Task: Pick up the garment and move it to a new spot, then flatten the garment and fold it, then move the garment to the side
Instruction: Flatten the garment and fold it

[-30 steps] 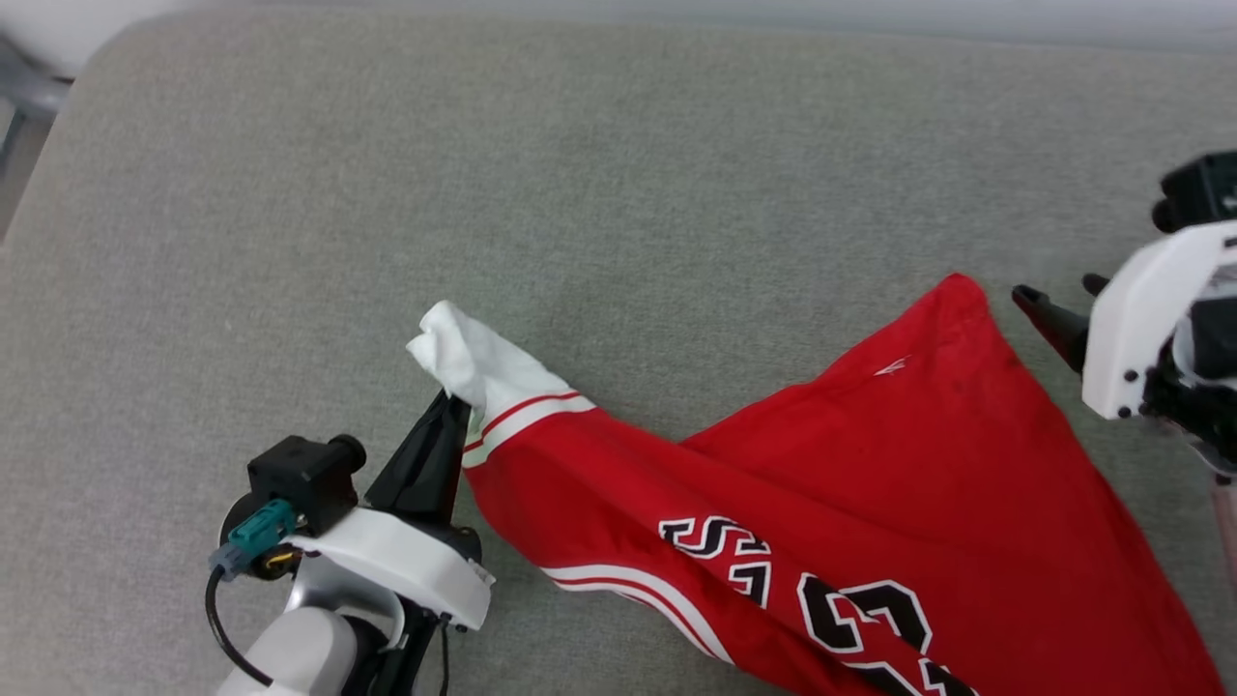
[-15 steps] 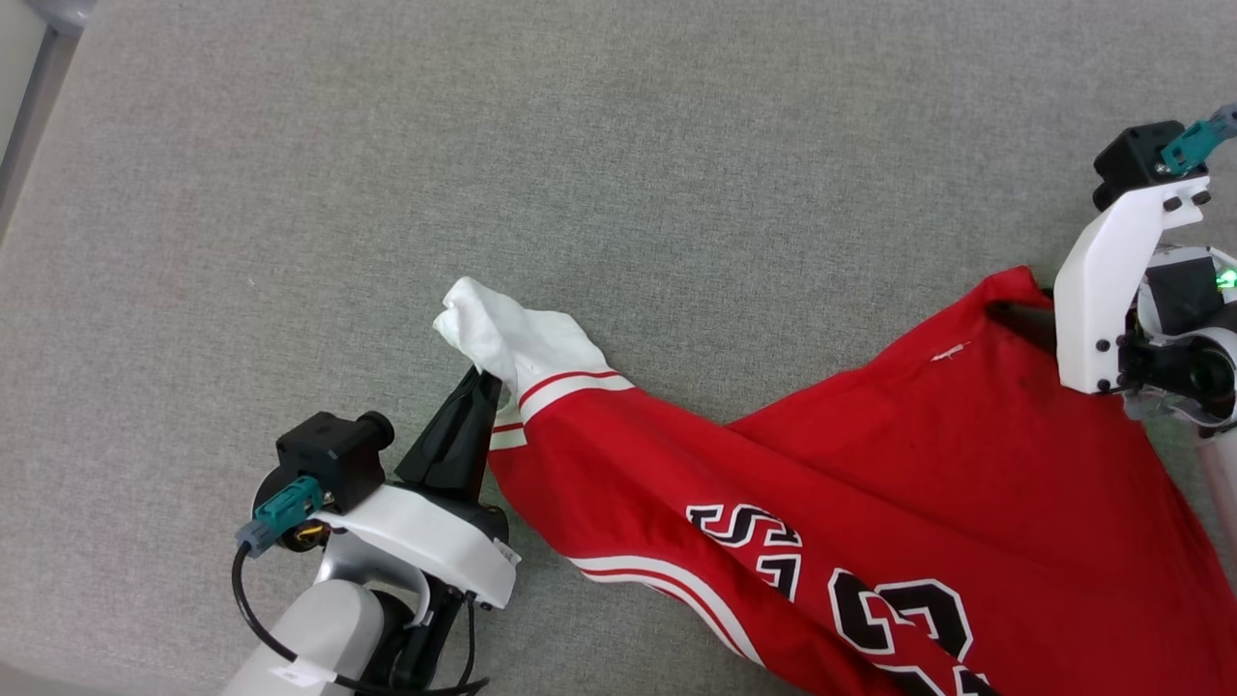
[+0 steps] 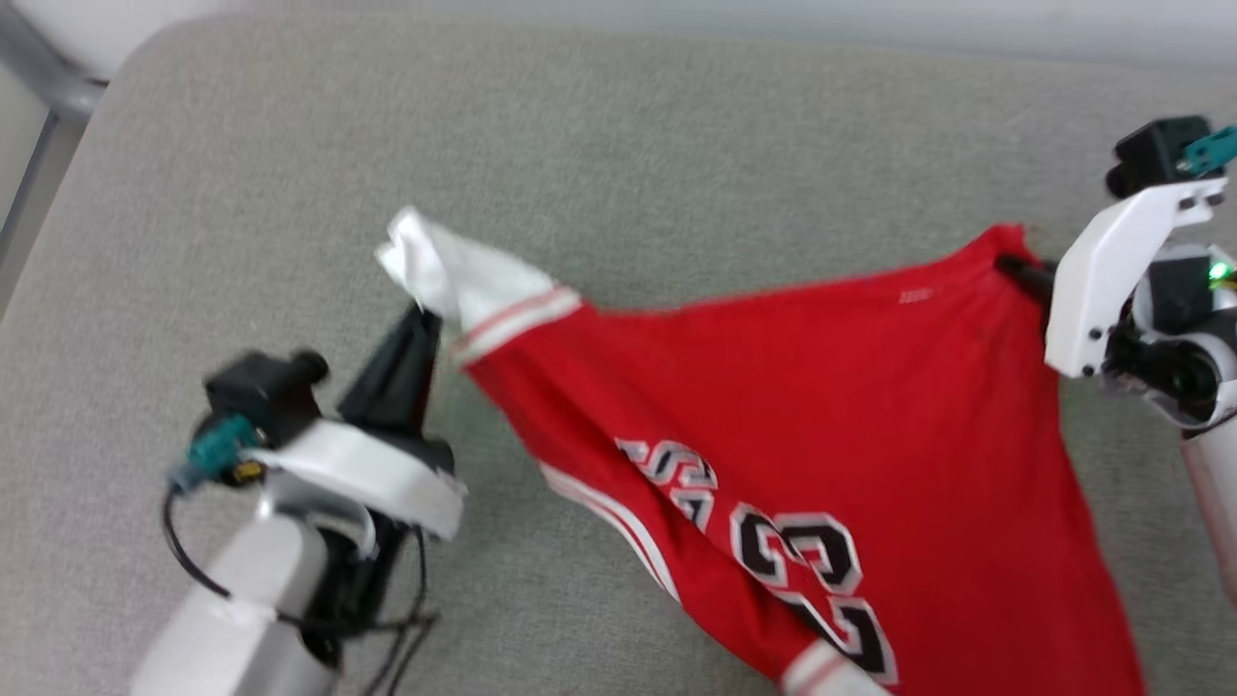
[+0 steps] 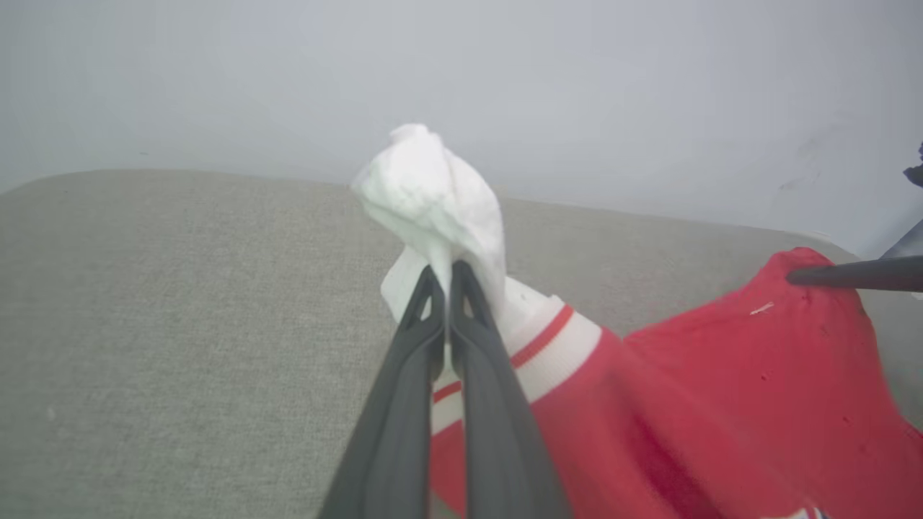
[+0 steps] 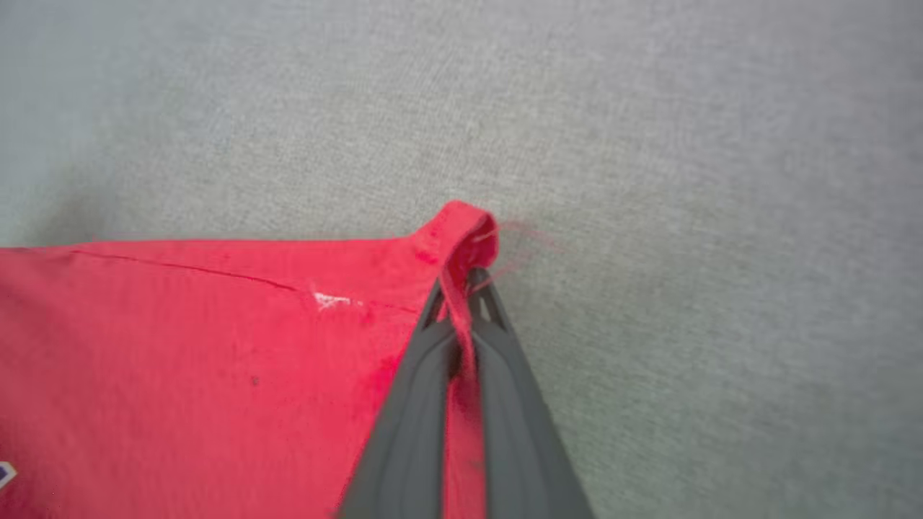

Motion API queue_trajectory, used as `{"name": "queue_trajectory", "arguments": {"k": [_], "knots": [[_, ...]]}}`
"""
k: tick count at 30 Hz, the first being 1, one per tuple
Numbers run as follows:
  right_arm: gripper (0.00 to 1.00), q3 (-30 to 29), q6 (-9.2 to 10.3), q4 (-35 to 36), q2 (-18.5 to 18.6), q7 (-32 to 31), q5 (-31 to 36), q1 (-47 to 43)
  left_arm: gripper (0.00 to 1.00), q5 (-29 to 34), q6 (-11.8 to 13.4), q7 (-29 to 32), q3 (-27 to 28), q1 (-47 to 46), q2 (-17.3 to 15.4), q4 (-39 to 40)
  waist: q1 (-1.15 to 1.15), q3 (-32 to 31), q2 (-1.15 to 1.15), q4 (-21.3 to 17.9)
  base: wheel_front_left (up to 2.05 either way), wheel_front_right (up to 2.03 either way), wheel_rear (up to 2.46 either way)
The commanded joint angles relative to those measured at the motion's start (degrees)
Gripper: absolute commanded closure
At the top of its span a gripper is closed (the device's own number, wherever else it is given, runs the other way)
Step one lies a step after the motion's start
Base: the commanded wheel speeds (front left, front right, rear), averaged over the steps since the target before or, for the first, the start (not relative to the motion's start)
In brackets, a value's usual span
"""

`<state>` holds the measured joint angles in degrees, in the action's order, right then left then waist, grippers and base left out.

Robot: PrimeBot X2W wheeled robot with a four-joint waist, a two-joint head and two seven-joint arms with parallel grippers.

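Left pincer point(image 4: 447, 277) pinches the garment's point(image 4: 721, 418) white sleeve

garment point(image 3: 821, 406): on padded surface point(image 3: 628, 145), spread from frame centre to lower right.
left gripper point(image 3: 417, 321): lower left of frame, at the garment's sleeve end.
right gripper point(image 3: 1013, 264): right edge of frame, at the garment's upper-right corner.

Light was bright, even and diffuse throughout, casting only a faint soft shadow beside the garment point(image 3: 870, 406) at mid-frame. The head view was motion-blurred, most heavily at lower left around the left gripper point(image 3: 417, 317). The left wrist view was sharpest; the right wrist view was soft, its upper left corner dimmer and hazier.
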<state>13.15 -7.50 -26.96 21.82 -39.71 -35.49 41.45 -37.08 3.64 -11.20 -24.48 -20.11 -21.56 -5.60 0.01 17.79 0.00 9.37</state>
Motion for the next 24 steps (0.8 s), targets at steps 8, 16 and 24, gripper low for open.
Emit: {"name": "queue_trajectory", "arguments": {"k": [8,16,24], "knots": [[1.00,-5.8,0.03,-3.2,-1.9,9.8,6.9,6.4,1.00,-1.0,-1.5,1.5,4.0,-14.5,-1.8,-4.6,-0.01,-3.3,0.00,-4.3,0.00,0.00,0.00],[1.00,-12.7,0.07,-4.9,-3.1,16.8,15.1,16.6,1.00,-0.7,-2.8,2.4,6.2,-33.3,-1.0,-14.7,-0.01,-1.0,0.00,-6.0,0.00,0.00,0.00],[1.00,-17.8,0.08,-5.9,-5.3,23.6,24.2,30.1,1.00,0.4,-4.8,0.8,8.4,-52.1,-2.9,-26.3,-0.01,4.3,0.00,-8.3,0.00,0.00,0.00]]}}
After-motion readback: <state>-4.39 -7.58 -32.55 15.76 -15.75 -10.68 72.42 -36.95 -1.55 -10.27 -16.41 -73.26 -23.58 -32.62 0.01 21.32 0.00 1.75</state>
